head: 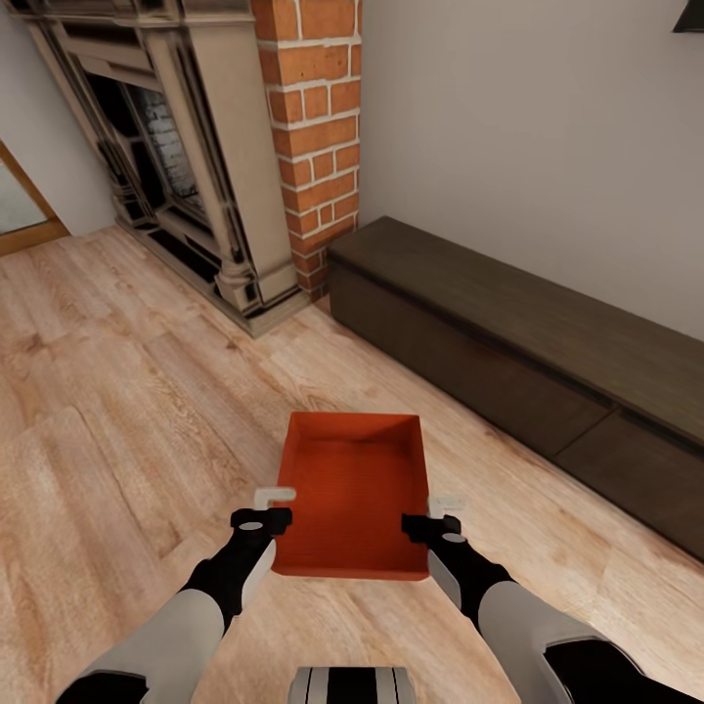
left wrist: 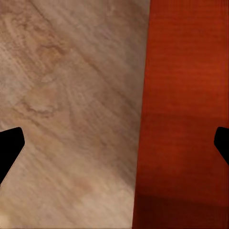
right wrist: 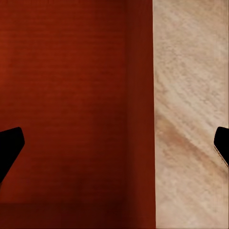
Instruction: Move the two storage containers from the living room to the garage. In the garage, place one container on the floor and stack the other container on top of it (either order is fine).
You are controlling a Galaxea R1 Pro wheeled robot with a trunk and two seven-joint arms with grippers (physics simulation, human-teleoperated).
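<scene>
Only one storage container (head: 352, 494) on show, an orange-red open box low in the centre of the head view, over the light wood plank floor (head: 127, 411); impossible to say from here whether resting on the planks or lifted clear of them. Near wall of the box seen edge-on, inside bare, no label, print or brand mark anywhere on it. Left gripper (head: 266, 508) at the box's nine o'clock side, right gripper (head: 437, 516) at its three o'clock side, each just at a long wall. Through the left wrist view, fingers spread wide, dark tips at either edge of the frame (left wrist: 10, 150), the box's wall (left wrist: 183, 109) between them with plank floor (left wrist: 71, 95) alongside; no contact visible. Same through the right wrist view: tips far apart (right wrist: 10, 148), red wall and inside of the box (right wrist: 71, 95) on one side, floor (right wrist: 191, 119) on the other. Beyond, at twelve o'clock, a red brick chimney (head: 315, 127), top cut off by the frame; at eleven o'clock an ornate fireplace (head: 166, 156), its opening dark and hard to read. Long dark low bench (head: 528, 381) running from one toward four o'clock, far end cropped. At the upper right corner, a sliver of something black on the wall (head: 689, 15), too little showing to identify. No legible writing anywhere.
</scene>
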